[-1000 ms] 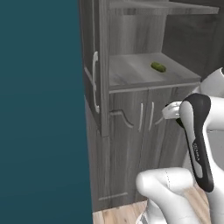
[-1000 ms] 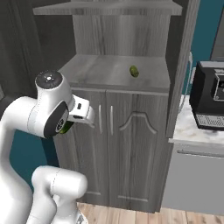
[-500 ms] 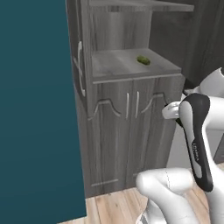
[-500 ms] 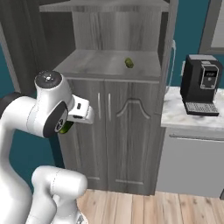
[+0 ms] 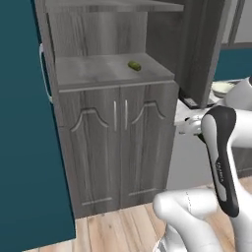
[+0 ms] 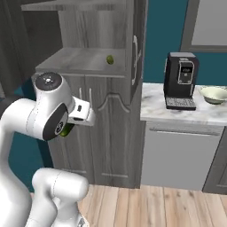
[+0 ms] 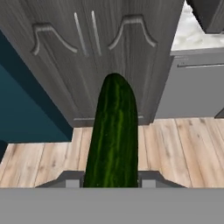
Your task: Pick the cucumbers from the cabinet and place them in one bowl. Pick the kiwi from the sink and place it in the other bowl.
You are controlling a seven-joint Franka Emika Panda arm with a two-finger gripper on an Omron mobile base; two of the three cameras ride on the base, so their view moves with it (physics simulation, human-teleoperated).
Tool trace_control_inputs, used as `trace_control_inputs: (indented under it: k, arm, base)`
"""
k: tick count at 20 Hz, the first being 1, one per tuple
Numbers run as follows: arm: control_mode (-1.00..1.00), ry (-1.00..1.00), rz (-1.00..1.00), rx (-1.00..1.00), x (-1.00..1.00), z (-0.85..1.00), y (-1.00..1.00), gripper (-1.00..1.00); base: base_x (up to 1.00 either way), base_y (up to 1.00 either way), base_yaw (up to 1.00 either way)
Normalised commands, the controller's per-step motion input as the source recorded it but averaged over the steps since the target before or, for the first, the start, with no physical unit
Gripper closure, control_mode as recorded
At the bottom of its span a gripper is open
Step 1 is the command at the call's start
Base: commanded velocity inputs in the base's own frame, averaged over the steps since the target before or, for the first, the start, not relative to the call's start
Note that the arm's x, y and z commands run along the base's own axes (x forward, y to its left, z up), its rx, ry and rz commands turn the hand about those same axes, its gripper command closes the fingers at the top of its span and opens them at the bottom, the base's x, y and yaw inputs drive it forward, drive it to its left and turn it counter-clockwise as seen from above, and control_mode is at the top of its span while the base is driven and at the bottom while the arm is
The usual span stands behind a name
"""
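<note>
No readable text, label, brand, number or sign anywhere. Coffee machine (image 6: 180, 80) on the tabletop (image 6: 186, 113) bore a small pale panel on its front, too small and blurred to make out any writing. Cabinet (image 5: 115, 138) doors beside the coffee machine were plain wood grain, unmarked. Cucumber (image 7: 113, 135) skin showed only green streaks.

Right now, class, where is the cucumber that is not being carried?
The loose cucumber lies on the cabinet's open shelf, toward its right rear, above the two arched doors; in the right base view it sits left of the coffee machine.
</note>
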Motion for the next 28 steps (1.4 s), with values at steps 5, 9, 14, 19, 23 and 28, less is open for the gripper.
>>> trace_control_inputs:
  k: [5, 9, 14, 19, 23, 28]
  arm:
    - [1.00, 0.00, 0.00, 0.00, 0.00, 0.00, 0.00, 1.00]
    - [1.00, 0.00, 0.00, 0.00, 0.00, 0.00, 0.00, 1.00]
    - [1.00, 0.00, 0.00, 0.00, 0.00, 0.00, 0.00, 1.00]
    - [1.00, 0.00, 0.00, 0.00, 0.00, 0.00, 0.00, 1.00]
    - [1.00, 0.00, 0.00, 0.00, 0.00, 0.00, 0.00, 1.00]
    - [1.00, 0.00, 0.00, 0.00, 0.00, 0.00, 0.00, 1.00]
  base:
    - [0.03, -0.73, 0.15]
    - [0.00, -0.83, 0.11]
    - [0.00, -0.91, 0.09]
    - [0.11, -0.97, 0.05]
    - [0.30, -0.95, 0.03]
    - [0.60, -0.77, 0.00]
